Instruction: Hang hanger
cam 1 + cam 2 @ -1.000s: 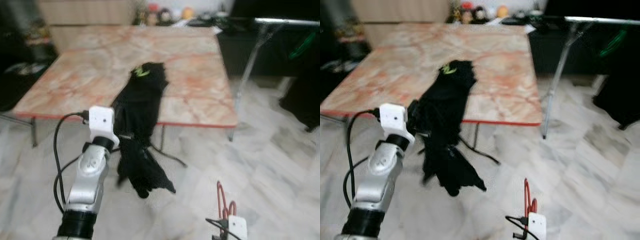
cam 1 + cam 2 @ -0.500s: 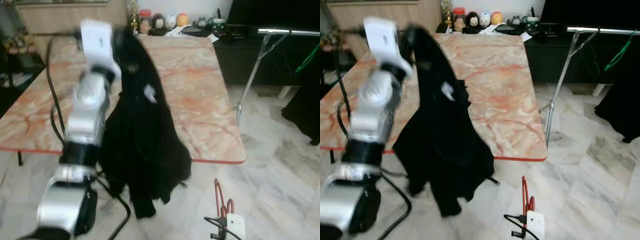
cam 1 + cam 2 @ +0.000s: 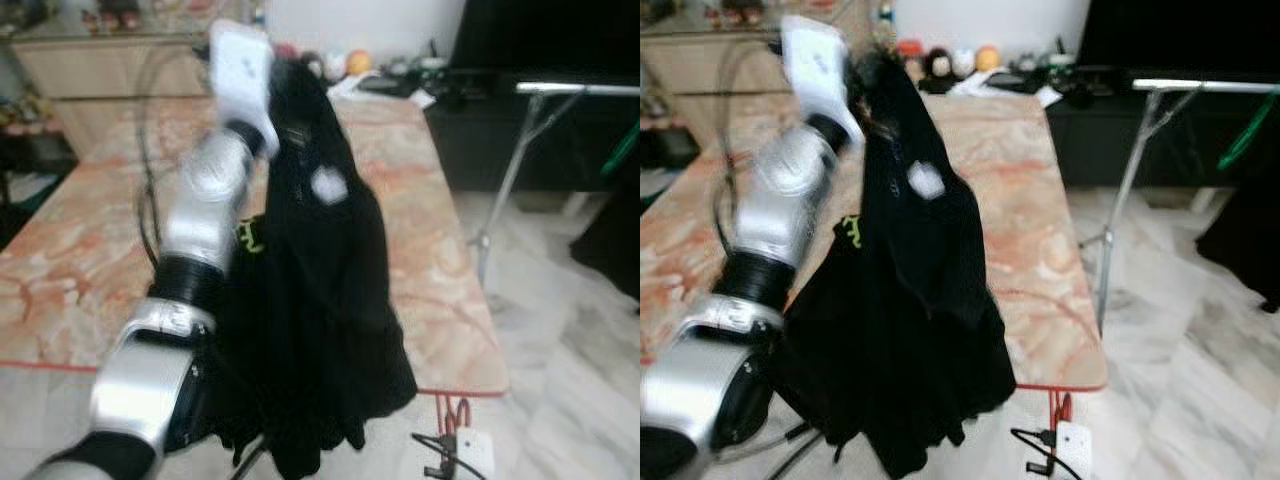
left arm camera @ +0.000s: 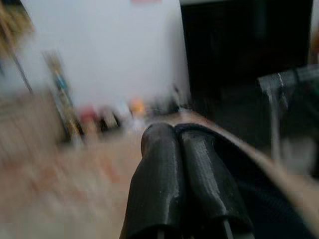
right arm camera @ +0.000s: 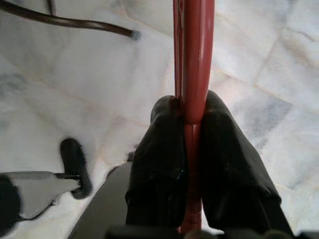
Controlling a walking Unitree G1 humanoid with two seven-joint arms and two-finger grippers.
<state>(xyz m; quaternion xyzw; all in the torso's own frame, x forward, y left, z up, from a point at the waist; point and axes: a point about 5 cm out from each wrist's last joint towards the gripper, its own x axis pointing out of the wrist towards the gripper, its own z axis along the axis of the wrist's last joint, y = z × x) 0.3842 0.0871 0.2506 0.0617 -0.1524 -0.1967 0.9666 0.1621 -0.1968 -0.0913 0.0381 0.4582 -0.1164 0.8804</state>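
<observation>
Marble floor tiles surround a long surface [image 3: 60,290] topped in pink-veined stone, with small ornaments at its far edge and a metal rail [image 3: 1200,85] beyond its far right corner. A black garment [image 3: 910,300] is held up high over the surface by the left tool [image 4: 179,134]; in the left wrist view its fingers [image 4: 159,179] are pressed together with dark cloth lying against them, so the garment is judged to be pinched there. The cloth drapes down past the near edge of the surface. The right tool [image 5: 188,112] is held low beside the near right corner, over the floor, and is clamped tightly on the red hanger [image 5: 192,50], whose shaft runs between the two fingers.

For the step in hand, the garment would best be kept lifted clear of the surface so that its neck opening hangs free, while the hanger is raised and threaded into it one shoulder at a time. The grip on the collar should be kept firm, since loose cloth could slip. The rail is judged the likely place for hanging.
</observation>
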